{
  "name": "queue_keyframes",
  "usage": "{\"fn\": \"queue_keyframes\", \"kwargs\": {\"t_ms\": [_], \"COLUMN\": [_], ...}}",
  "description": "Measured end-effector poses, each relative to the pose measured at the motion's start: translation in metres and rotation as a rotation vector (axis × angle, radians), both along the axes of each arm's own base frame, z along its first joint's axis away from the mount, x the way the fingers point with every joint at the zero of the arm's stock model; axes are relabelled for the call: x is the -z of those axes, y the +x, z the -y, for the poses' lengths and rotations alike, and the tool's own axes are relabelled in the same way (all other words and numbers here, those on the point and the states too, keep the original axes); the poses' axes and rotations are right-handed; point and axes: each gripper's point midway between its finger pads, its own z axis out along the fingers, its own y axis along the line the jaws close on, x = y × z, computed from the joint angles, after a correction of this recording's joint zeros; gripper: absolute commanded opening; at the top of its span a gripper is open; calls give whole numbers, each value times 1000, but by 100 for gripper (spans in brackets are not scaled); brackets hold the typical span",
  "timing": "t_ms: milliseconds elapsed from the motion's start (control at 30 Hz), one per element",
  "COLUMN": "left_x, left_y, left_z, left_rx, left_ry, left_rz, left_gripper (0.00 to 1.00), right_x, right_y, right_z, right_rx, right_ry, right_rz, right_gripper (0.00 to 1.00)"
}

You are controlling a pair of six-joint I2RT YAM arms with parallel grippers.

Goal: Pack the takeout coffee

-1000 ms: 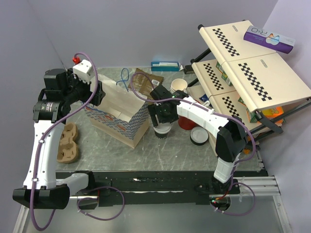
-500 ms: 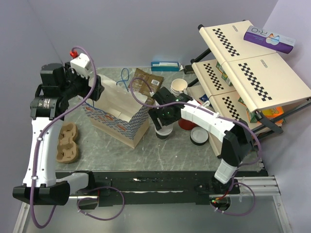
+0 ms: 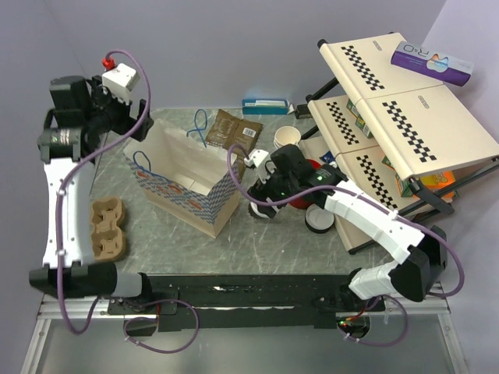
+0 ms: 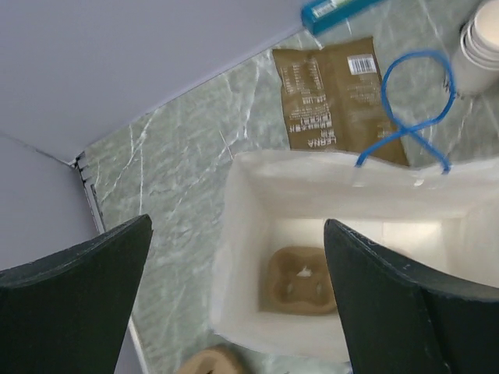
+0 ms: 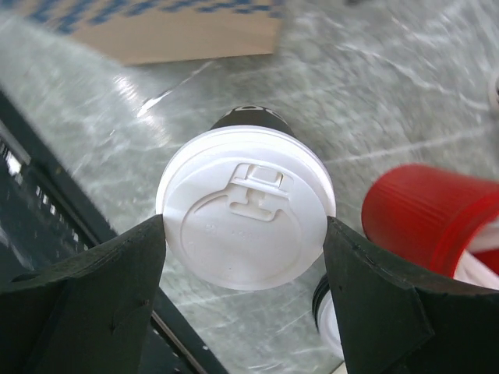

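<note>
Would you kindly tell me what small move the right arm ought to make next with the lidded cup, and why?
Probably a short, straight lift of the takeout coffee. The right gripper appears to have its fingers against both sides of the cup just under the lid. The red cup is close by, and the open paper bag beside it has tall walls to clear.

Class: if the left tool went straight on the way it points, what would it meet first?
The left tool would probably pass over the open paper bag and meet the back wall or the table just before it; depth is unclear.
</note>
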Motion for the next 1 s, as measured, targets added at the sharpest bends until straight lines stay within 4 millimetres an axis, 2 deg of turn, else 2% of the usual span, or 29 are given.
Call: {"fn": "queue_keyframes", "kwargs": {"t_ms": [133,267,400,500,600,700,833,900,1000], "left_x": [8,14,50,78,95,102,103,107,114], "left_y": [17,34,36,27,20,20,30,33,37], "left_z": [-10,2,16,38,53,53,48,46,44], "left_rx": [150,370,556,701,792,808,763,730,661], "left_ry": [70,184,311,401,447,463,442,415,380], "left_rz": [-63,-54,-67,-91,-100,-119,-150,-176,-194], "left_gripper": [98,99,98,96,90,82,78,79,90], "right_x": [-5,-20,-43,-64,-81,-90,-100,-113,-139], "right_y": [-13,-22,-30,-30,-28,-28,-33,-35,-36], "right_z": [-5,-6,-6,-9,-10,-11,-11,-12,-16], "right_rx": [-141,-244,-308,-326,-329,-330,-345,-356,-367], "right_ry": [32,62,84,105,126,139,155,176,219], "right_rz": [32,87,122,148,176,187,185,201,233], "right_gripper": [0,0,0,0,0,0,0,0,0]}}
